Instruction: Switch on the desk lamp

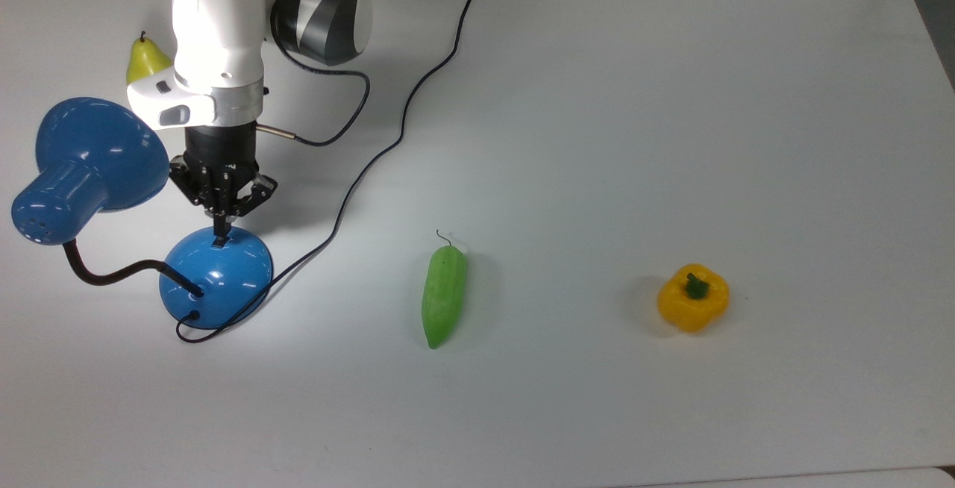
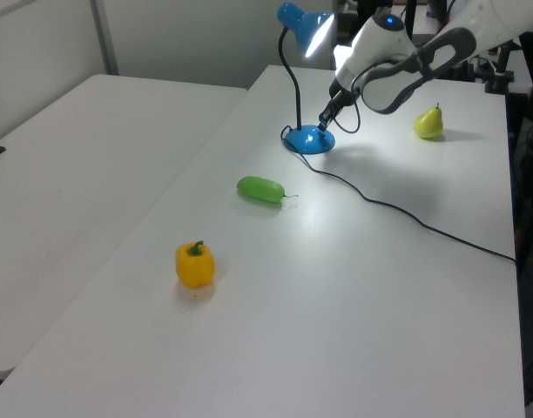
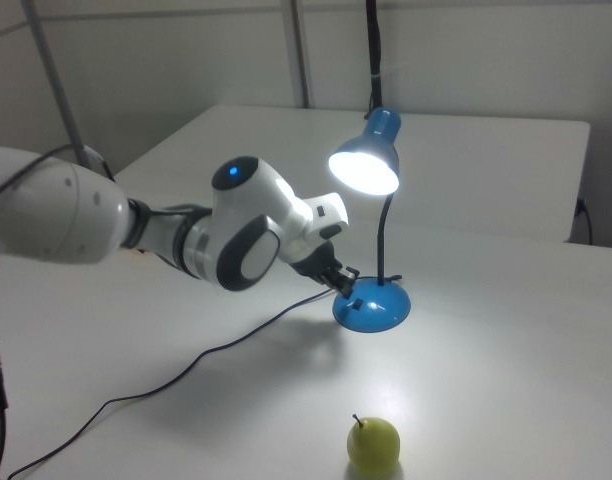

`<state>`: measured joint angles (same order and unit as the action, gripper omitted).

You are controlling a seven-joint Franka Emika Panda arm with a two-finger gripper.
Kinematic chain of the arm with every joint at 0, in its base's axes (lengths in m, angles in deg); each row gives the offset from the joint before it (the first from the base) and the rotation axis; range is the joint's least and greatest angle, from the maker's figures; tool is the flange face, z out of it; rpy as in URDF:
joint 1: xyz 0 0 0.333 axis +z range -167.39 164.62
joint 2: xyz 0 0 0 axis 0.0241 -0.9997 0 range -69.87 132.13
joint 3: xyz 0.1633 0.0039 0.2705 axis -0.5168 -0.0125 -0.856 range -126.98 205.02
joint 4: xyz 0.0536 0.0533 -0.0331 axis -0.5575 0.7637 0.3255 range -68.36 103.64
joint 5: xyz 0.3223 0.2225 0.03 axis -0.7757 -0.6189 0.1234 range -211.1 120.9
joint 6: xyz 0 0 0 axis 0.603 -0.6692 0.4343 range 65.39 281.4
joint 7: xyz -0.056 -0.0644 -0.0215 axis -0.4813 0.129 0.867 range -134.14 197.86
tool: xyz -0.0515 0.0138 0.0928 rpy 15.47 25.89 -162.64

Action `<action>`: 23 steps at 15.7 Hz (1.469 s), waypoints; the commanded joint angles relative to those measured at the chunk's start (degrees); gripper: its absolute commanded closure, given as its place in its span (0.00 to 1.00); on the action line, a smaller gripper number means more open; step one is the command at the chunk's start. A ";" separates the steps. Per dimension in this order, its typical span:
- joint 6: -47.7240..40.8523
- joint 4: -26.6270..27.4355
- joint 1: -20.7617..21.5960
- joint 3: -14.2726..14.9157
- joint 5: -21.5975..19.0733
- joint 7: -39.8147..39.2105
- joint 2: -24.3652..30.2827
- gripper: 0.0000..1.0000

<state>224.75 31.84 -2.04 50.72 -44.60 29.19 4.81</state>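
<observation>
**Lamp lit, gripper at the base**

While the desk lamp (image 3: pixel 371 225) glows, its shade bright white inside in the right view, the gripper (image 1: pixel 221 236) hangs just above the rim of the round blue base, at the lower left of the top view. The two black fingers are pressed together into a single narrow tip that points down at the small switch on the dome; whether the tip touches it cannot be told. In the left view the gripper (image 2: pixel 322 123) sits at the upper middle of the frame, slanting down to the base from the right. In the right view it (image 3: pixel 352 296) meets the base from the left, near the frame's centre.

The desk lamp (image 1: pixel 97 197) fills the left edge of the top view: the flared shade at mid-left, the bent black gooseneck curling under it, the domed base below. A pool of light lies on the white table (image 1: pixel 671 137) around the base. The lamp's black cord (image 1: pixel 388 148) leaves the base at its lower edge and runs up to the top of the frame.

A green cucumber-like vegetable (image 1: pixel 443 296) lies at lower centre of the top view, well apart from the lamp. A yellow bell pepper (image 1: pixel 693 298) stands further right. A yellow-green pear (image 1: pixel 146 59) stands at upper left, beside the arm (image 1: pixel 220 33).
</observation>
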 commanded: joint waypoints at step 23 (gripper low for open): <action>-63.97 -8.49 3.65 -13.45 -3.84 10.24 26.76 0.00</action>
<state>161.15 23.75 3.46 39.86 -47.22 40.48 31.48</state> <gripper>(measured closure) 0.000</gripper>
